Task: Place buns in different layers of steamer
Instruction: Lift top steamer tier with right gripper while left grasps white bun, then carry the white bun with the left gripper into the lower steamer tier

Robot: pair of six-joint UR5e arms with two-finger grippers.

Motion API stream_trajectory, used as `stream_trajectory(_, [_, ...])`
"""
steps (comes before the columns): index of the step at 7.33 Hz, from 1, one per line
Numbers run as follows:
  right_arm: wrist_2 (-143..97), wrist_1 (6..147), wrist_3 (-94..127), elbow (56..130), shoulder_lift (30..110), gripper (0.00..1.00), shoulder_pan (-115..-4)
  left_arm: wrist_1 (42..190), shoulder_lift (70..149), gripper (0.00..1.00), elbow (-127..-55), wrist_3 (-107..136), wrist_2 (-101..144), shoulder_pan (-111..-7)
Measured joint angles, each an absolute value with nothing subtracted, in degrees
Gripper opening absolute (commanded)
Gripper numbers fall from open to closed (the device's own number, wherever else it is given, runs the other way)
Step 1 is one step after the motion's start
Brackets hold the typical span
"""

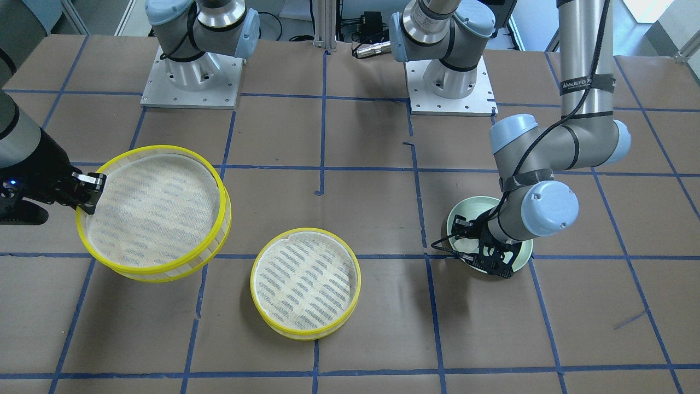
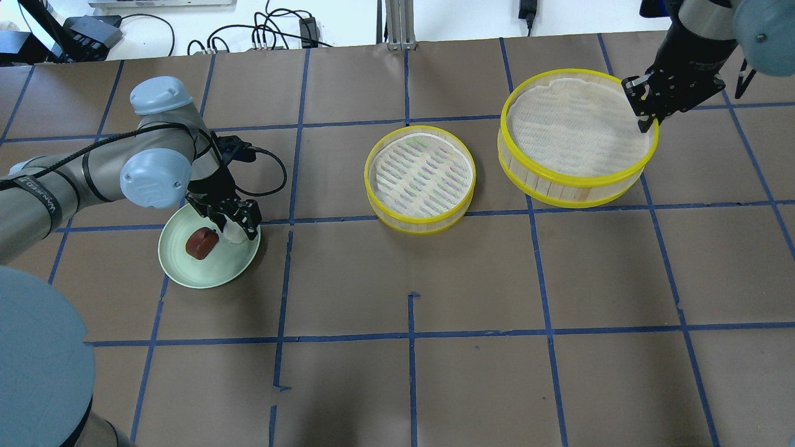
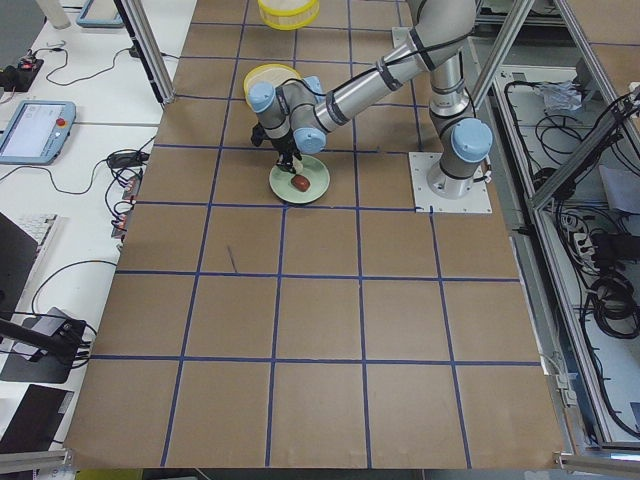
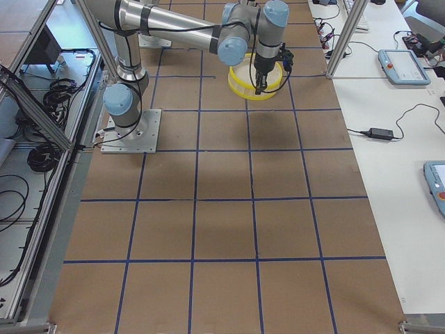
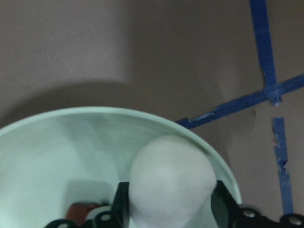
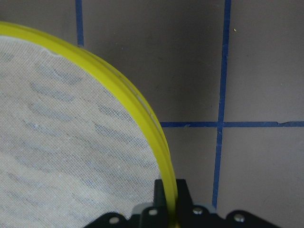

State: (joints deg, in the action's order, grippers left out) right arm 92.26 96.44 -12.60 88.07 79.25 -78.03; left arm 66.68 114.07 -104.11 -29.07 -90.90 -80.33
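Across the taped table (image 2: 435, 279), the left gripper (image 2: 231, 222) is clenching the white bun (image 5: 171, 178), the reddish-brown bun (image 2: 201, 243) lying just beside its jaws on the green plate (image 2: 205, 273), while the right gripper (image 2: 646, 121) is pinching one steamer layer (image 2: 571, 133) by its rim, the other layer (image 2: 421, 174) sitting between both grippers.

A round pale green plate (image 2: 208, 273) rests on the brown paper-covered table (image 2: 472, 279), lying over one of the blue tape lines (image 2: 410, 335) that mark it into squares. Black cables (image 2: 267, 40) trail beyond the table's far edge.
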Motion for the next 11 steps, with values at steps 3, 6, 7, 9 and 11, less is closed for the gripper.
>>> stream_trajectory(3, [92.55, 95.73, -13.45, 87.01, 80.13, 0.12, -77.33, 68.98, 112.06, 0.13, -100.29, -27.48, -90.97, -80.29])
stream_trajectory(6, [89.65, 92.05, -16.13, 86.05, 82.87, 0.14, -75.51, 76.35, 110.81, 0.14, -91.88, -10.13, -83.94, -85.99])
stream_trajectory(7, [89.27, 91.7, -17.67, 85.97, 83.0, 0.14, -73.51, 76.08, 111.0, 0.14, -90.26, -2.8, -79.24, -89.39])
stream_trajectory(9, [88.83, 91.5, -18.48, 86.38, 83.19, 0.14, -71.23, 71.96, 112.88, 0.44, -89.03, 10.66, -69.67, -96.01])
stream_trajectory(11, [88.19, 91.56, -17.87, 86.59, 83.56, 0.14, -71.04, 61.56, 118.3, 0.66, -89.03, 21.56, -63.54, -100.39])
